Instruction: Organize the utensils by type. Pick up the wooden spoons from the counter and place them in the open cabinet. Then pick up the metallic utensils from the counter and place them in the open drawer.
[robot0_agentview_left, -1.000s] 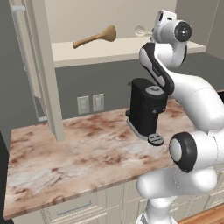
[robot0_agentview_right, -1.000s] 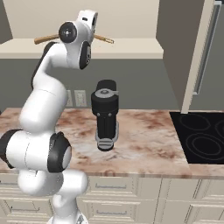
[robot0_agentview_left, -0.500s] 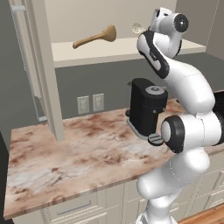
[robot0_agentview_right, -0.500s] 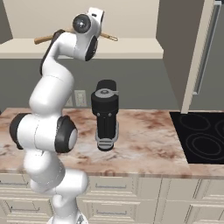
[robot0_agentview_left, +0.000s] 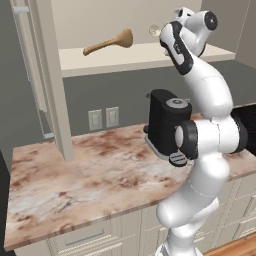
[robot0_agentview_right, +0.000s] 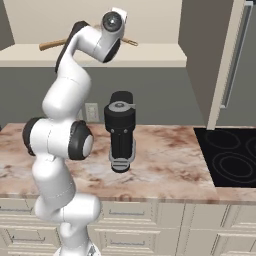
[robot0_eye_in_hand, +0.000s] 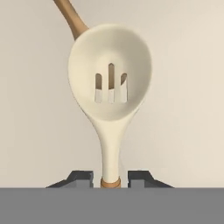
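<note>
Looking across the kitchen, we see a long bench (robot0_agentview_left: 75, 185) of mottled reddish-brown and cream stone, with cream drawer fronts (robot0_agentview_right: 150, 235) beneath it. Above it hangs the open cabinet (robot0_agentview_left: 135, 60), cream-beige, its flat shelf bare apart from the spoons. Our white arm (robot0_agentview_left: 210, 105) rises from the floor in front of the bench and reaches up to the shelf. A black coffee machine (robot0_agentview_right: 121, 131) stands upright on the bench against the wall, and a black cooktop (robot0_agentview_right: 230, 162) lies to the right of it. On the shelf, a larger all-tan wooden spoon (robot0_agentview_left: 107, 43) lies well to the left of the hand. The hand (robot0_eye_in_hand: 110, 180) is narrowly parted and closed on the neck of a smaller slotted spoon (robot0_eye_in_hand: 110, 83) with a pale whitish bowl; the brown handle begins right at the fingers (robot0_eye_in_hand: 78, 178). Its bowl points away from the hand, over the shelf.
</note>
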